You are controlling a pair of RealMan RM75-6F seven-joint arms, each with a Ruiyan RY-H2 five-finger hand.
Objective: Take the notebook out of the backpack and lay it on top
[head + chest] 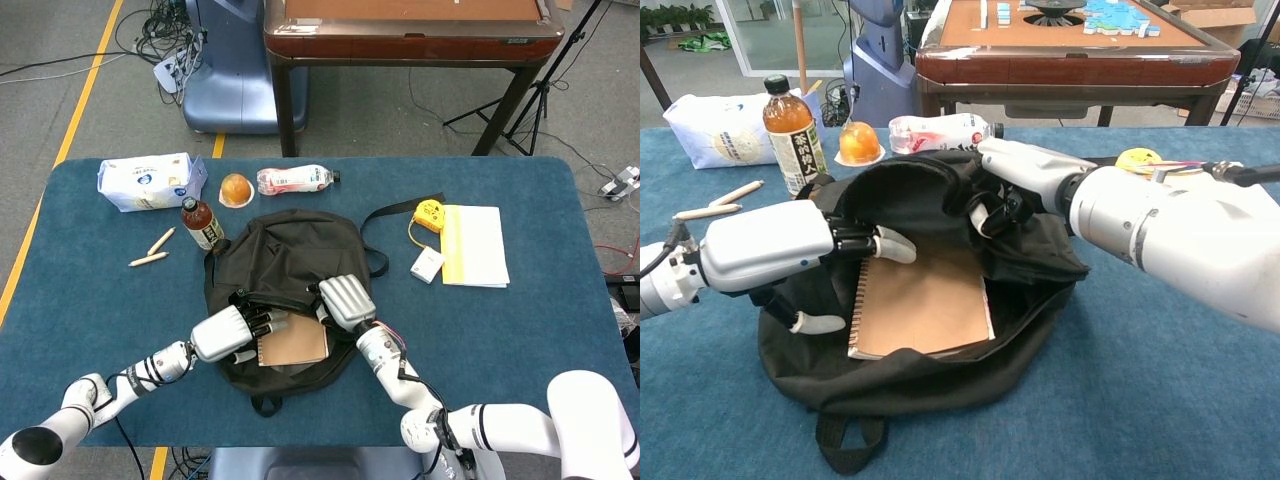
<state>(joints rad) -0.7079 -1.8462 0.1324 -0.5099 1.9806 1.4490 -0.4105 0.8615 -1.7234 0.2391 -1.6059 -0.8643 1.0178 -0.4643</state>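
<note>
The notebook (925, 305) is lying flat in the open backpack (940, 385), long axis running toward the frame top. The left hand (790, 250) is open beside its upper left corner; the right hand (1015, 185) is gripping the backpack's flap.

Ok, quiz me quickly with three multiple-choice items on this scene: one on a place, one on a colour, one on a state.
1. Where is the notebook?
A. lying in the backpack opening
B. beside the tissue pack
C. under the table

2. What colour is the notebook cover?
A. blue
B. brown
C. white

3. What is the right hand doing?
A. resting flat on the table
B. gripping the backpack's fabric
C. holding a bottle

Answers: 1 A, the backpack's edges surround it. 2 B, both views show a brown cover. 3 B, its fingers curl into the black flap, lifting it.
</note>
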